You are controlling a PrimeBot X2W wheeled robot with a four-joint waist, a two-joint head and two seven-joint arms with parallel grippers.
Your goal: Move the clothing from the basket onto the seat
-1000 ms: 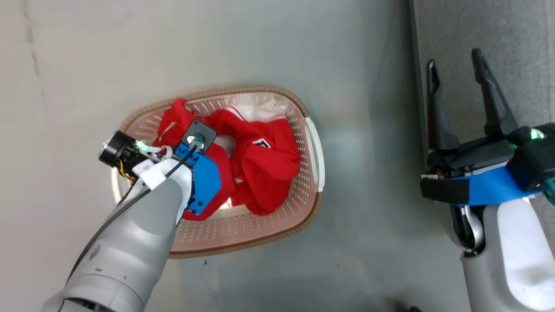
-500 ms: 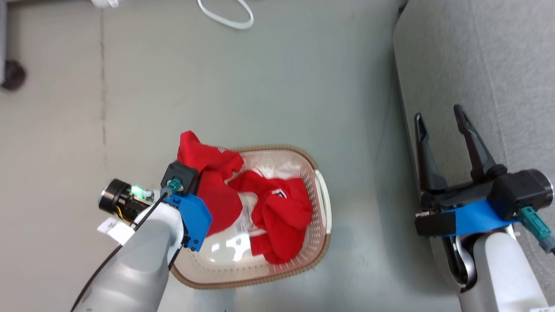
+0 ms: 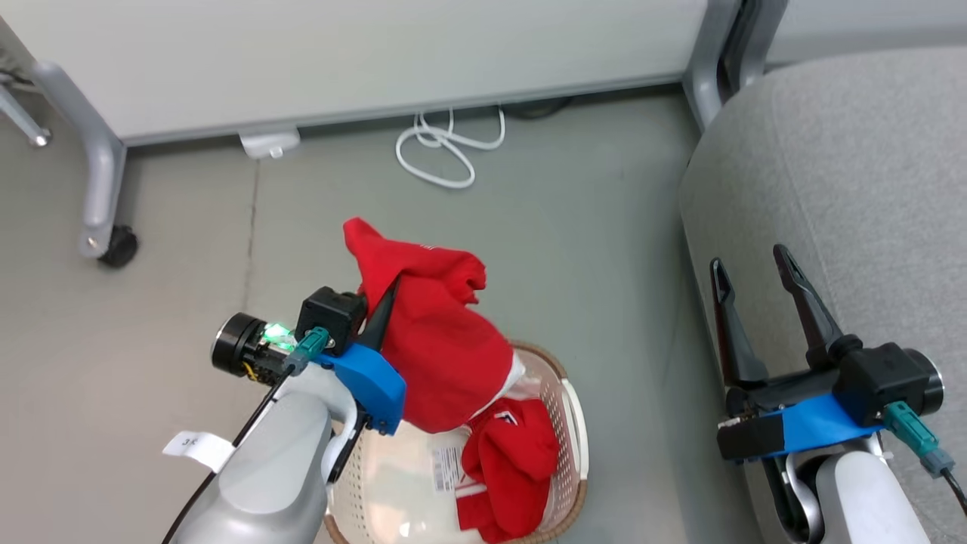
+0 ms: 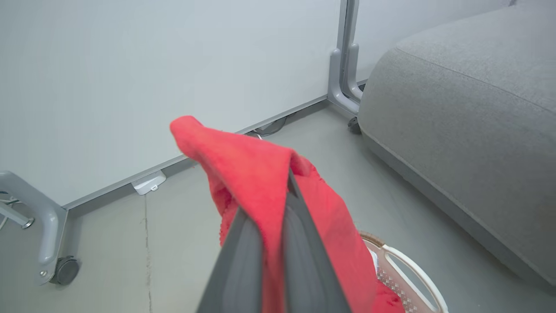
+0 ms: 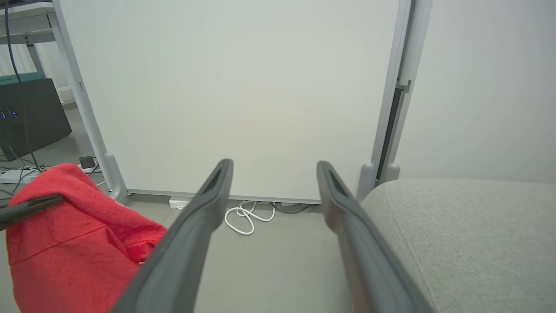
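- The left hand (image 3: 391,291) is clamped on a red garment (image 3: 438,340). The cloth is pinched between its two dark fingers and drapes over them, hanging down toward the basket (image 3: 578,438).
- In the left wrist view the fabric runs up between the fingers (image 4: 304,243) and folds over their tips, so the tips are hidden.
- A second red garment (image 3: 510,461) lies in the basket, bunched against its right side, with a small white-and-black patch on top.
- The seat (image 3: 854,189) is to the right of the basket and has no clothing on it.
- The right hand (image 3: 748,258) is held over the seat's near edge, fingers apart and holding nothing.
- The head view's lower edge cuts off the basket, and the left forearm hides its left side.
- I cannot tell whether the hanging garment's lower end touches the basket.
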